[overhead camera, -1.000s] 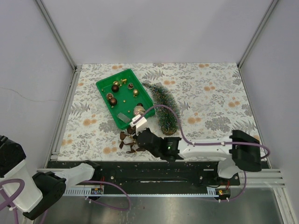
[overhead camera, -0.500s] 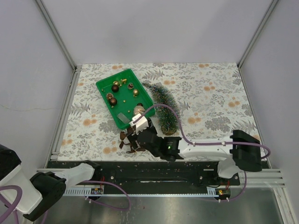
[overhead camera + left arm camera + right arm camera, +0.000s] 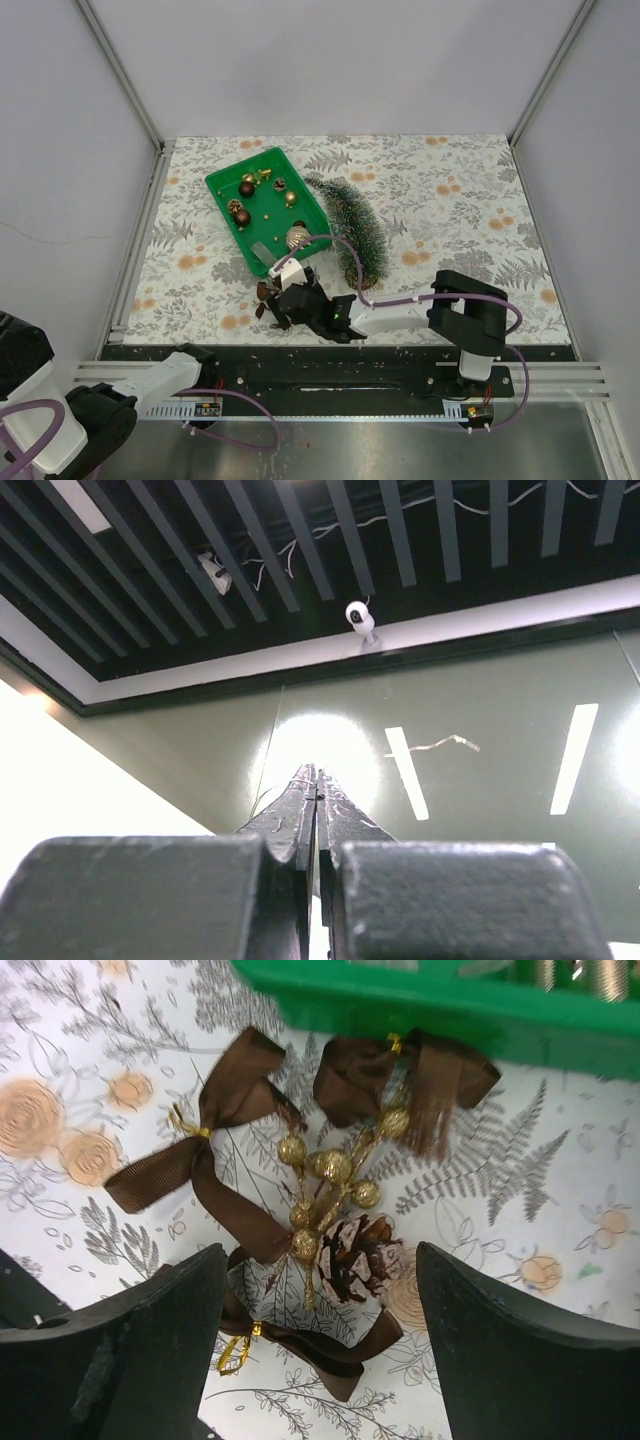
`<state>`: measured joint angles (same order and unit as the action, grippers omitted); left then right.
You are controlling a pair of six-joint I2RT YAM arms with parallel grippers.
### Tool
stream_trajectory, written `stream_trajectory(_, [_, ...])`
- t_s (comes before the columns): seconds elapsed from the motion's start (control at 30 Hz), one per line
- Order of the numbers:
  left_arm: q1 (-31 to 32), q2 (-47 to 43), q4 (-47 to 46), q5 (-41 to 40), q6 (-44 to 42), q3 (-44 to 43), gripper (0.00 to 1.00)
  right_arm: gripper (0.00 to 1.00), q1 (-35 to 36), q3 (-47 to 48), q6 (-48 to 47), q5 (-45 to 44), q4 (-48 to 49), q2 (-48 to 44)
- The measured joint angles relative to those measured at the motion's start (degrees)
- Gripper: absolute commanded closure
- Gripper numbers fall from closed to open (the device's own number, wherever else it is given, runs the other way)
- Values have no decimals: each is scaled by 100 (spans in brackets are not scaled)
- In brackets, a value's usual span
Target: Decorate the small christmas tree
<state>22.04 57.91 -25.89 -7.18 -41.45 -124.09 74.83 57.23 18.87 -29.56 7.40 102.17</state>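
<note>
**Positioning the Right Hand Over the Bow Cluster**

We hold the right hand (image 3: 320, 1260) spread wide above the bow cluster (image 3: 330, 1175) of brown ribbon, gold beads and a pinecone (image 3: 350, 1255), so both fingers can straddle it. The cluster lies on the worktop (image 3: 450, 200) just outside the green tray (image 3: 222, 205). The small christmas tree (image 3: 350, 225) sits just right of that tray. The left hand (image 3: 316, 810) is pinched together, empty, aimed at the ceiling.
</note>
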Motion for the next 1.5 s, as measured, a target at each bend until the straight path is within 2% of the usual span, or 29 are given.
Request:
stream_trajectory(0.13, [0,-127,52,-9,-55,315,100,25,-22,-37,199,216,109,361])
stream_trajectory(0.37, [0,-251,177,-52,-63,579,100,54,-26,-155,393,330,361,568])
stream_trajectory(0.6, [-2,-348,251,-90,-61,837,100,64,-28,-487,420,302,363,212])
stream_trajectory(0.73, [-2,-352,293,-105,-68,940,100,70,-28,-708,385,203,247,-352])
stream_trajectory(1.03, [-7,-396,382,-103,-142,1099,100,73,-28,-994,170,-190,-264,-2061])
stream_trajectory(1.3, [-7,-483,321,-101,-208,1167,100,73,-26,-1091,125,-439,-1244,-3842])
stream_trajectory(1.5, [-7,-505,308,-98,-225,1222,100,74,28,-728,-37,-505,-2109,-4664])
